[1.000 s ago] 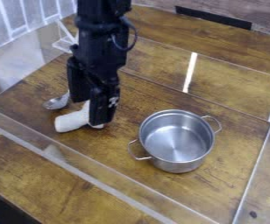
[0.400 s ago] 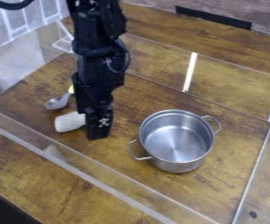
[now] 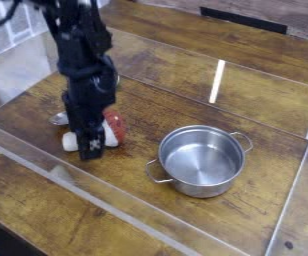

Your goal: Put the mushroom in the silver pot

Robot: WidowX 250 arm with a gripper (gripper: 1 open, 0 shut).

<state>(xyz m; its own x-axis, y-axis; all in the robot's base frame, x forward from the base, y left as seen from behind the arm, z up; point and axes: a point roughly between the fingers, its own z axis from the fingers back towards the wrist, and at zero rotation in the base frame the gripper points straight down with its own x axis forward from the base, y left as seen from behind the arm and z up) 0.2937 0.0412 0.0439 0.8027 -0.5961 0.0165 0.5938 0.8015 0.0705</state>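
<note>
Mushroom lies on its side on the wooden desk, toward the left, with its red-brown cap showing to the right of my tool and a bit of its cream-white stem showing at the tool's lower left. My tool points straight down and sits right over the stem end, so the dark fingers cover the middle of the toy. The tips reach down to the desk surface or very near it; I cannot tell whether they touch the wood. My tool stands spread wide, with the fingers on either side of the stem, and I see no squeeze on the toy, which rests on the desk. Whether a finger brushes the cap I cannot tell, since the cap's edge meets the dark finger in this view.

Behind my tool, at its left, a small piece of a metal spoon peeks out, mostly hidden by the arm.

Off to the right, well apart from the mushroom, the silver pot stands upright on the desk, lidless, its loop handles at lower left and upper right.
</note>
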